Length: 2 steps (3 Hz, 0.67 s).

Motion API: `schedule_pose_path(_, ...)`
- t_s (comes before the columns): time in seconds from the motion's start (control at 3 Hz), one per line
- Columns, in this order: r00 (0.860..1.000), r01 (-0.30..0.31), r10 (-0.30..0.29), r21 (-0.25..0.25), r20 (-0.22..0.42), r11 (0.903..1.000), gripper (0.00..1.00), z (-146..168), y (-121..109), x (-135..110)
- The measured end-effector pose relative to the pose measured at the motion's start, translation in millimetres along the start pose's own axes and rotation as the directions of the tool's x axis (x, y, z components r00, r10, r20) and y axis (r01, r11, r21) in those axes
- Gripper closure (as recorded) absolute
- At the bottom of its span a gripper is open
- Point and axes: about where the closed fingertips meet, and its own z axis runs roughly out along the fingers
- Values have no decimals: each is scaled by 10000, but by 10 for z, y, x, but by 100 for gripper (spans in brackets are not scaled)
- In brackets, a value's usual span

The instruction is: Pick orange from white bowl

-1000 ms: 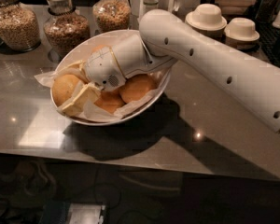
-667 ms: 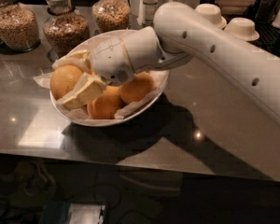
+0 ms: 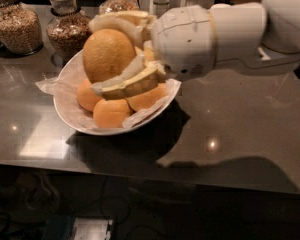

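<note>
The orange point(image 3: 110, 51) is between the two fingers of the end effector point(image 3: 101, 58), one finger curving over its top and the other under its bottom. They are closed on it firmly enough that it hangs free, above the other fruits. So I judge the grasp as made and the orange as already out of the pile. It hangs over the far part of the white bowl point(image 3: 70, 120) and not beside it, so what is left is to carry it away from the bowl.

This orange is big and a little oval, with dull yellowish skin that looks matte and pitted. The fingers point(image 3: 132, 84) are pale and cream-coloured, long and curved like shells, and they look like hard plastic.

Under it, three smaller oranges point(image 3: 110, 113) lie in the bowl, brighter and smoother. The bowl is wide, white and smooth, lined with crinkled white paper point(image 3: 49, 84) that sticks out over the rim at the left.

The arm point(image 3: 230, 29) comes in from the right, thick, round and white. The counter point(image 3: 240, 119) is dark grey and glossy, with lamp reflections. At the far left stand glass jars point(image 3: 17, 26) filled with brown grains or nuts.
</note>
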Motion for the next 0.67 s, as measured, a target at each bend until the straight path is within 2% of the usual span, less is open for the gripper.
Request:
schedule_pose_path(0.33, 9988, 263, -204, 1356, -451, 9904, 100, -723, 155, -254)
schedule_pose_path(0.67, 9988, 274, -217, 1318, -443, 9909, 100, -704, 155, -259)
